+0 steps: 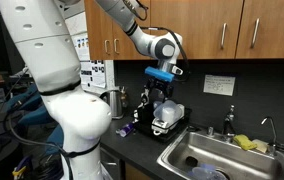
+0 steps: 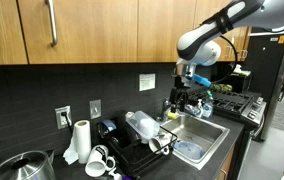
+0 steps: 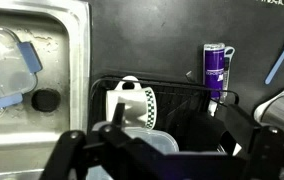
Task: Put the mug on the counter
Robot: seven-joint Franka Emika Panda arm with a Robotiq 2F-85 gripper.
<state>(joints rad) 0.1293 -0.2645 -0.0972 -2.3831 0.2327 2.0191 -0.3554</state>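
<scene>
In the wrist view a small white mug (image 3: 129,103) with a checkered band lies in a black wire dish rack (image 3: 182,95), its handle at the top. My gripper (image 3: 176,118) hangs above the rack, open, with nothing between its fingers. One dark finger (image 3: 115,115) overlaps the mug's side in the picture, but it does not touch. A clear plastic tub sits next to the mug. In both exterior views the gripper (image 1: 160,88) (image 2: 185,95) hovers over the rack (image 1: 168,118), apart from the black counter (image 1: 134,150).
A steel sink (image 3: 42,40) holding a plastic container (image 3: 2,65) is set beside the rack. A small purple object (image 3: 215,65) and a blue utensil (image 3: 282,55) lie beside the rack. Wooden cabinets (image 1: 232,30) hang overhead. A paper towel roll (image 2: 79,140) stands by the rack.
</scene>
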